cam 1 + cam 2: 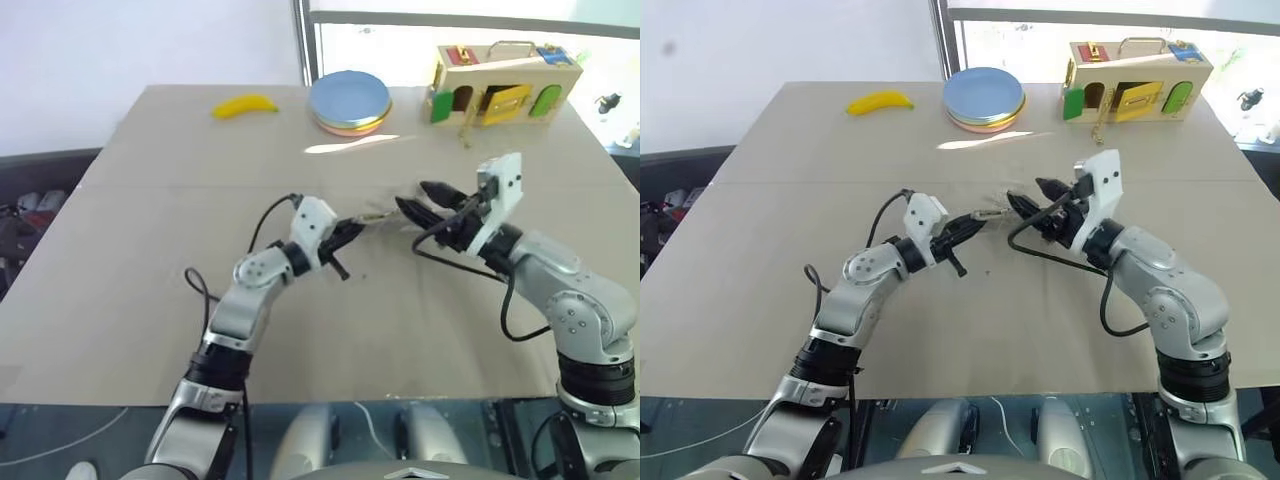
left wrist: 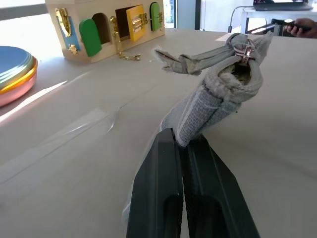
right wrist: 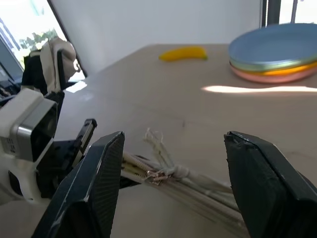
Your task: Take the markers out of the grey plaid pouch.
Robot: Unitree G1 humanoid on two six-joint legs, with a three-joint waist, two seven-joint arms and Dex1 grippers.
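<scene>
Gripping the pouch (image 2: 218, 94) above the table (image 1: 150, 300), the left hand (image 1: 345, 240) was clenched; the right hand (image 3: 173, 183) gaped, released, beside it; no markers were out yet.

The two head views are looking forward and down over the flat tan table (image 1: 150, 250), taking in both arms and the far edge, the right eye view sitting slightly wider. The left wrist view is peering close along its black fingers toward the wooden latch-board box (image 2: 106, 25) at upper left. The right wrist view is facing across toward the yellow banana (image 3: 184, 53) and the stack of round pastel plates (image 3: 277, 54), both shared with the head views.
</scene>
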